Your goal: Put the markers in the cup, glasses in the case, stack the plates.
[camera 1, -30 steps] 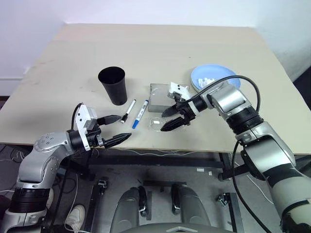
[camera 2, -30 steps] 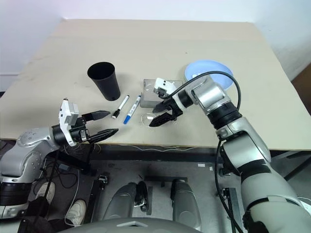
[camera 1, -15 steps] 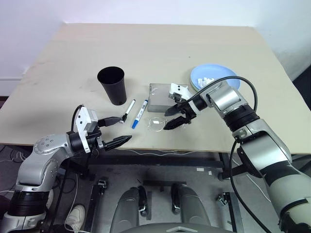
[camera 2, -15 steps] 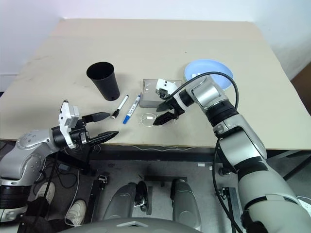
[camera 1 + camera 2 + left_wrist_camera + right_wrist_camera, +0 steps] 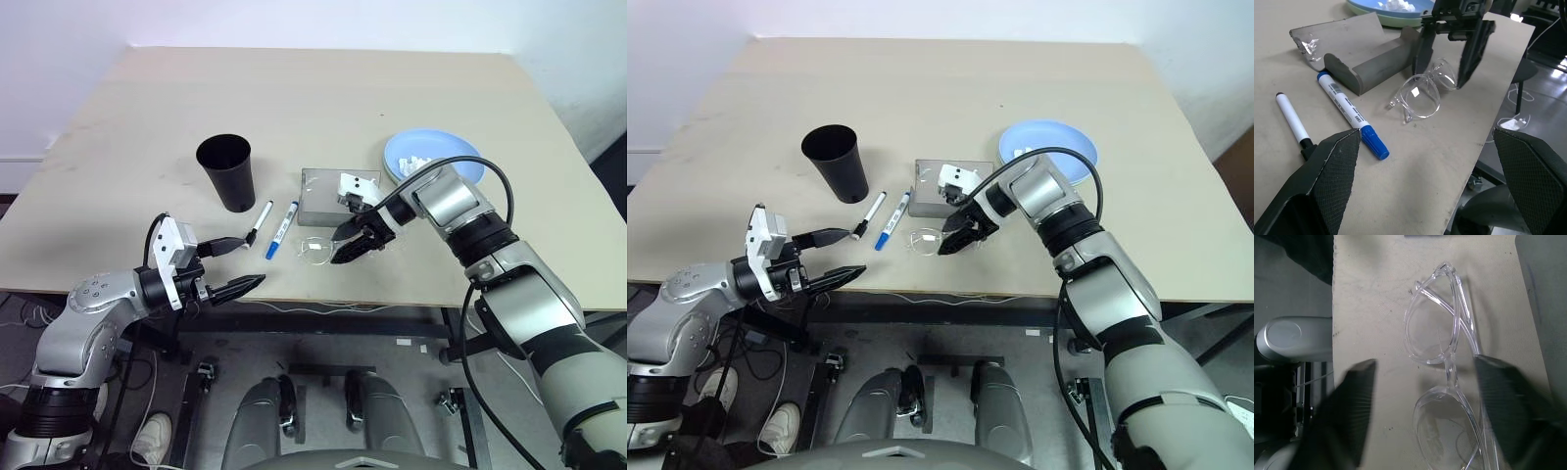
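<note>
Two markers [image 5: 271, 227], one cup [image 5: 227, 172], one glasses [image 5: 316, 249].

A pale beige table [image 5: 323, 108] stands against a plain white wall [image 5: 294, 20], with a dark grey floor [image 5: 323, 382] and loose cables [image 5: 950, 299] below its front edge.

No word, brand, number or sign can be read anywhere. The one piece of printing sits on the slim white marker with the blue cap [image 5: 1350, 116]: a blue label runs along its barrel, with a small barcode-like block of stripes near the end away from the cap, but its letters are too small to make out. The slim white marker with the black cap [image 5: 1292, 122] shows a bare barrel.
</note>
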